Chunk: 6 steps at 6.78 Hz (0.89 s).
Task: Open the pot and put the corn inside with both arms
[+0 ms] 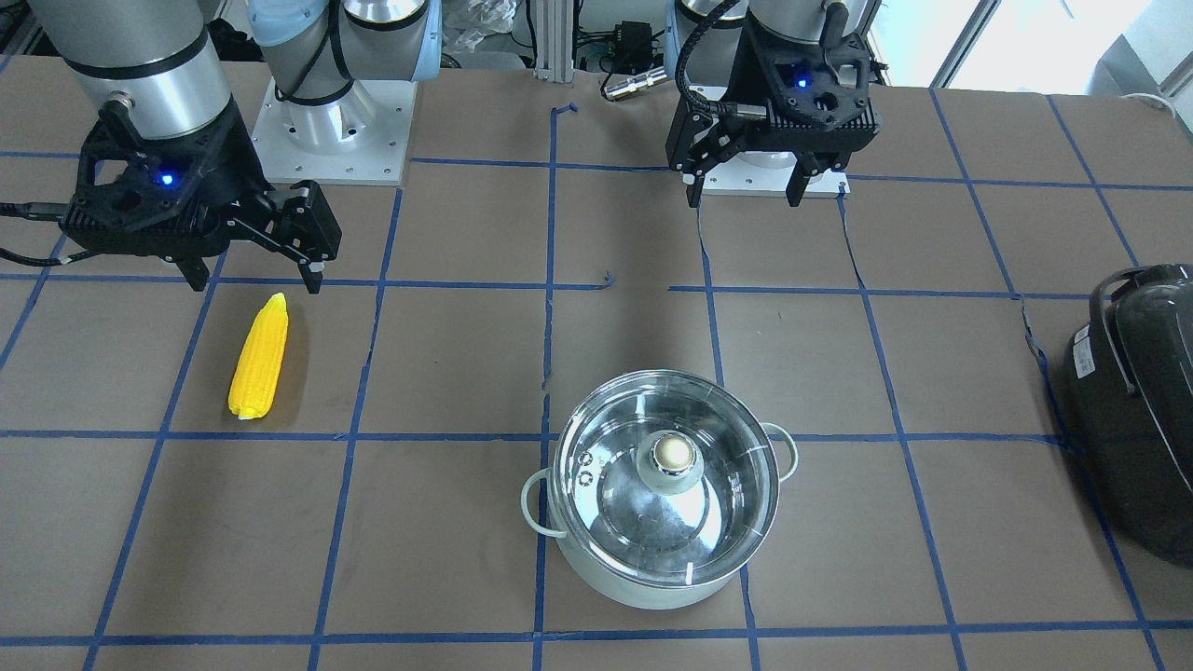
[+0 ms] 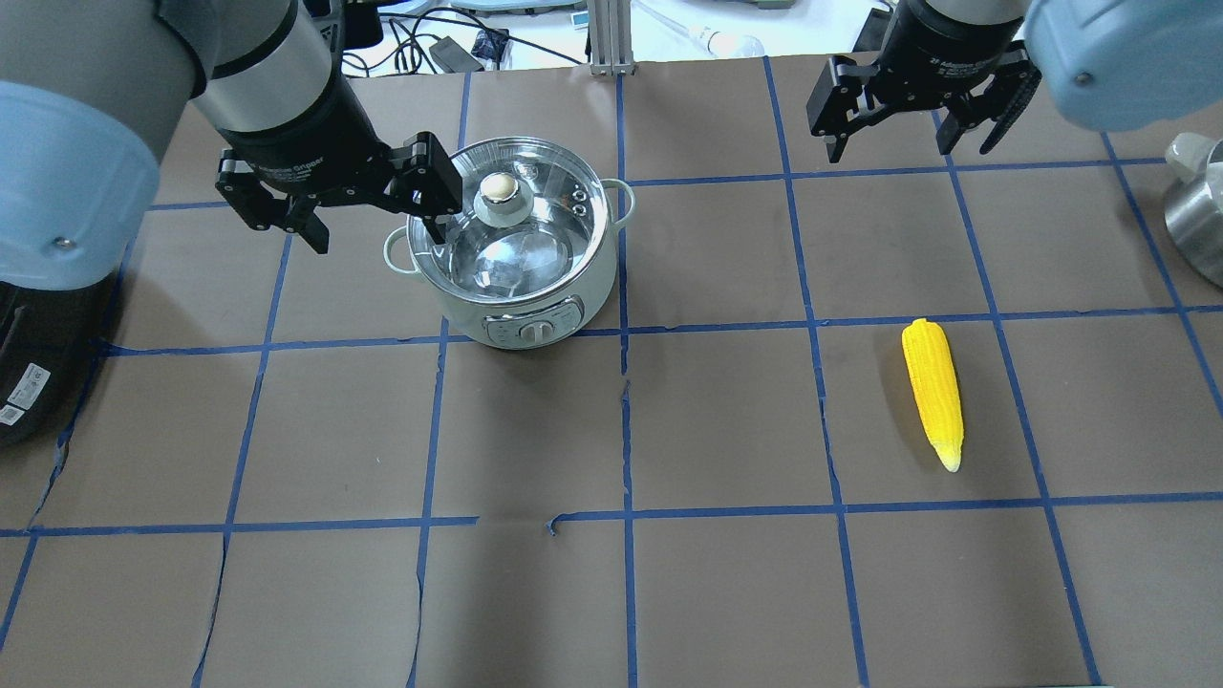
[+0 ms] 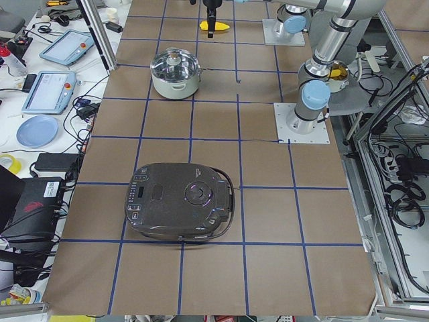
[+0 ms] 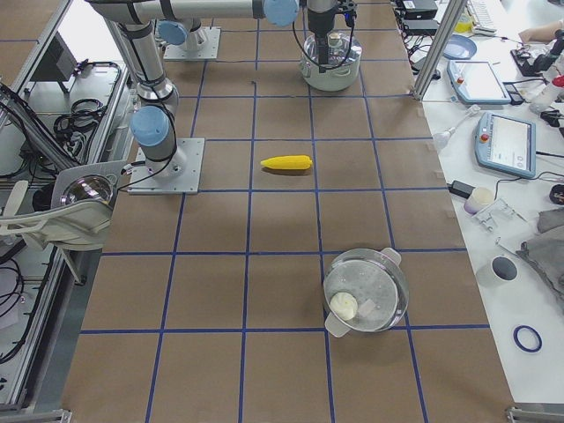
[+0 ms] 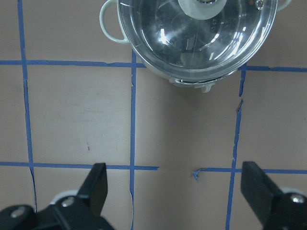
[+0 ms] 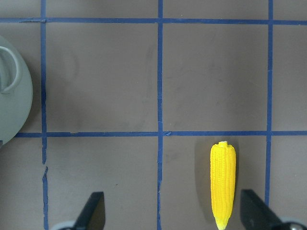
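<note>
The pot (image 1: 662, 550) stands on the table with its glass lid (image 1: 664, 466) on, knob up. It also shows in the overhead view (image 2: 535, 306) and at the top of the left wrist view (image 5: 144, 43). The yellow corn (image 1: 259, 359) lies flat on the table, apart from the pot, and shows in the overhead view (image 2: 933, 392) and the right wrist view (image 6: 223, 184). My left gripper (image 1: 746, 191) is open and empty, held above the table on the robot's side of the pot. My right gripper (image 1: 253, 278) is open and empty, above the table just behind the corn's pointed end.
A large black appliance (image 1: 1137, 410) sits at the table's end on my left side, also seen in the exterior left view (image 3: 181, 209). A round steel container with pale handles (image 4: 366, 291) stands at the table's end on my right side. Blue tape lines grid the brown table.
</note>
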Tool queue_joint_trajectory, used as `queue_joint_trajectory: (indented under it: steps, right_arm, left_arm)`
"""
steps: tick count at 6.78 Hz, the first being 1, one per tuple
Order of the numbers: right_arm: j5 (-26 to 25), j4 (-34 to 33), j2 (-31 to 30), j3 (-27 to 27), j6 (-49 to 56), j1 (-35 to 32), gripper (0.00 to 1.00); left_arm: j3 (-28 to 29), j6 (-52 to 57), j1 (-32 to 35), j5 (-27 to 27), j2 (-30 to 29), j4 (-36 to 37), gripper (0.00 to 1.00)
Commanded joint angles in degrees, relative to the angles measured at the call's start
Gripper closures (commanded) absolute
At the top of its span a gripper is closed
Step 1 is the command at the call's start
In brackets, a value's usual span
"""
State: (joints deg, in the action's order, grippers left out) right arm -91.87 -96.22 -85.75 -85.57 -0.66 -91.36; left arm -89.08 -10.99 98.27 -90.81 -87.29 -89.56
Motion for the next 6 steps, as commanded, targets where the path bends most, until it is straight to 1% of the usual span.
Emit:
queue_joint_trajectory:
  steps: [1, 2, 3, 4, 5, 6]
  right_arm:
    - [-0.2, 0.0, 0.4, -0.4, 0.0, 0.3, 0.00]
    - [-0.3, -0.3, 0.8, -1.0, 0.4, 1.2, 0.00]
    - [-0.2, -0.5, 1.1, -3.7, 1.8, 3.7, 0.00]
    - [1.0, -2.1, 1.4, -7.1, 6.6, 7.9, 0.00]
    - [1.7, -8.5, 3.5, -12.5, 8.1, 11.0, 0.00]
    - [1.3, -14.7, 3.7, -19.5, 10.4, 11.8, 0.00]
  left_arm:
    - [0.6, 0.0, -0.6, 0.4, -1.1, 0.3, 0.00]
    - [1.3, -0.6, -1.4, 0.5, -3.5, 1.0, 0.00]
    - [1.8, -1.0, -1.4, 0.6, -7.9, 5.7, 0.00]
    - [1.8, -2.9, -1.3, 0.8, -13.9, 11.8, 0.00]
    - [2.0, -3.6, -1.3, 4.1, -19.6, 18.8, 0.00]
    - [3.8, -3.3, -1.3, 4.3, -23.8, 20.4, 0.00]
